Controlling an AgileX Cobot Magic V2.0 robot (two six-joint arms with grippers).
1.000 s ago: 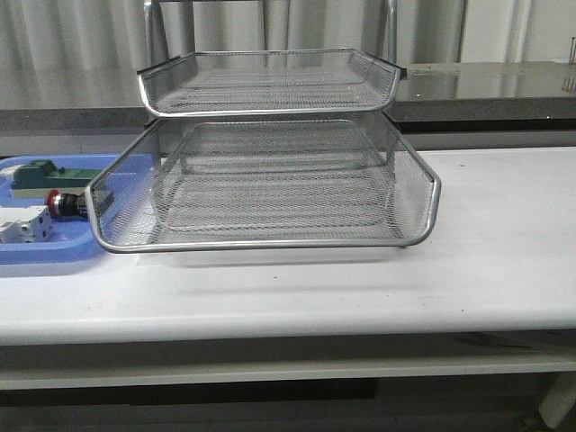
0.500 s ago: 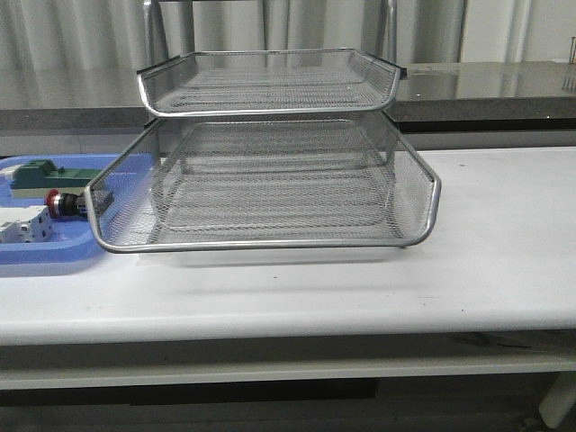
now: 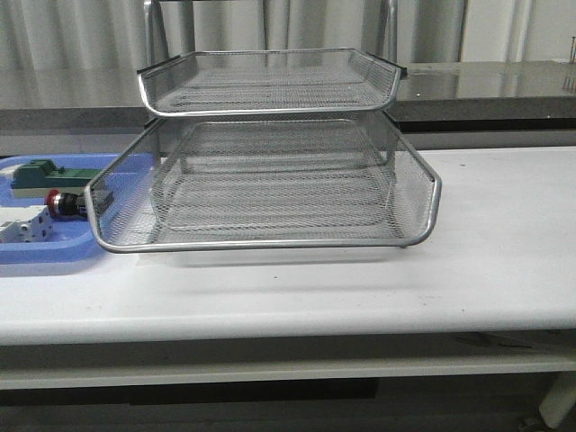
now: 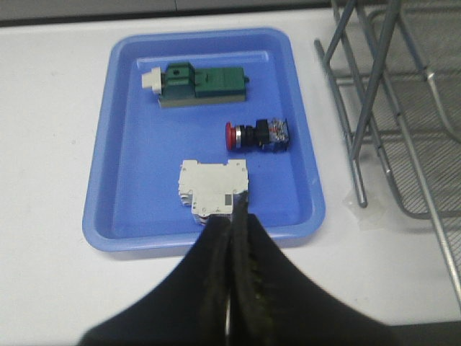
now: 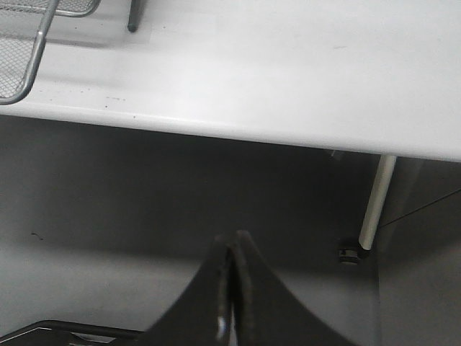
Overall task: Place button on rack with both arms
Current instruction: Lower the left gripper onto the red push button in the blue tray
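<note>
1. Both my tools, left (image 4: 232, 216) and right (image 5: 234, 241), are clenched on nothing.
2. Button (image 4: 258, 135) lies in the blue tray (image 4: 122, 173), breaker (image 4: 214, 189) close by. I could bump or grab that instead.
3. Rack (image 3: 270, 180) untouched so far.

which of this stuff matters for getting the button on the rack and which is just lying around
For the job: button, rack, left gripper, right gripper.
Just lying about: white breaker, green block, blue tray that holds them.
</note>
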